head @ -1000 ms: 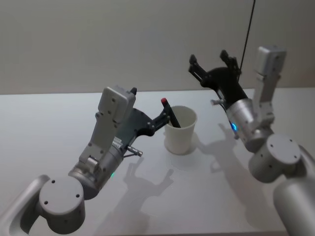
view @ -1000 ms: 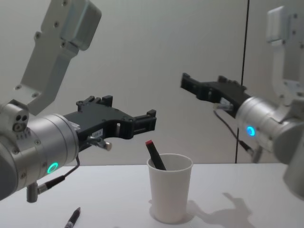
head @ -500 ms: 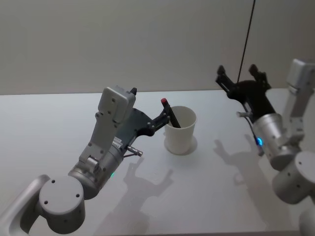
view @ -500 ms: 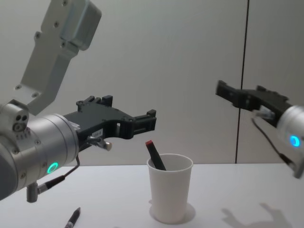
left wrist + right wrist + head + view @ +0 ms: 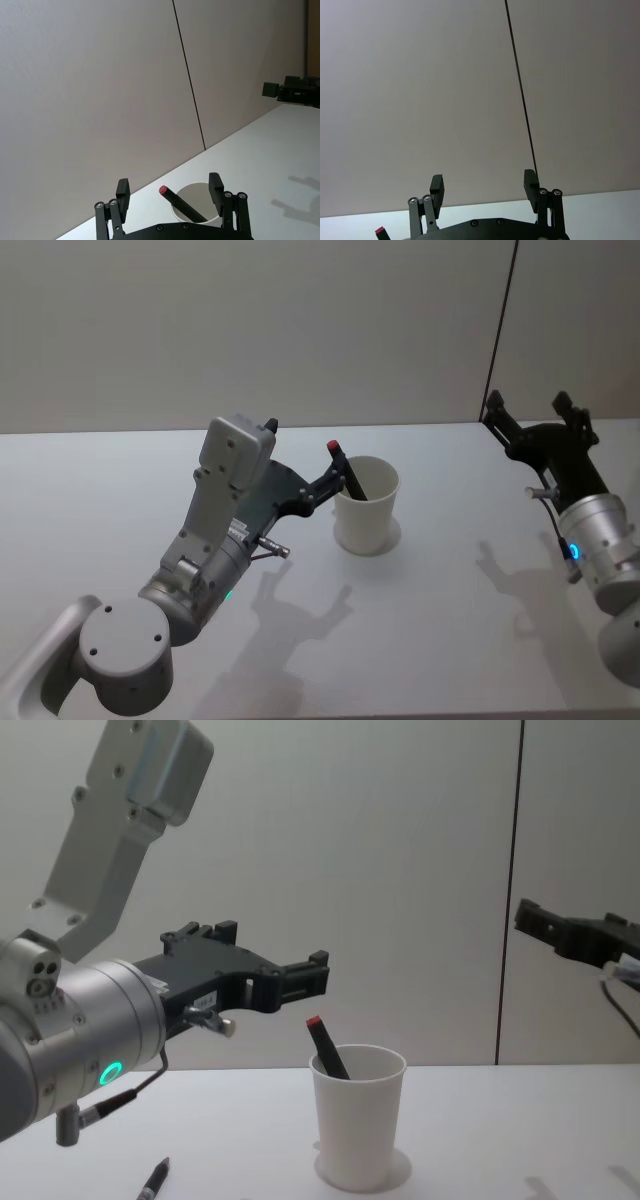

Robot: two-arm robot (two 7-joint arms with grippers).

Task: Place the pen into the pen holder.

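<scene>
a: surface, room?
b: plain white desk (image 5: 100,460), grey wall (image 5: 250,330) behind it with one dark vertical seam (image 5: 502,330).
a: any text?
b: small white sticker (image 5: 203,1002) on the left end effector (image 5: 327,486) — print too small to read.
a: task things?
b: pen (image 5: 346,468) is in the pen holder (image 5: 365,520), leaning, red end up above the rim on the robot's left side. the holder stands upright mid-desk. a second pen (image 5: 153,1181) lies flat on the desk, near left in the chest view.
a: end effectors?
b: left end effector is held level just beside the holder's rim, fingers spread wide, holding nothing. right end effector (image 5: 528,405) is raised, well apart on the right — also wide and empty.
a: versus a second ago?
b: right end effector has swung out rightward, away from the holder. left one, pen and holder unchanged.
</scene>
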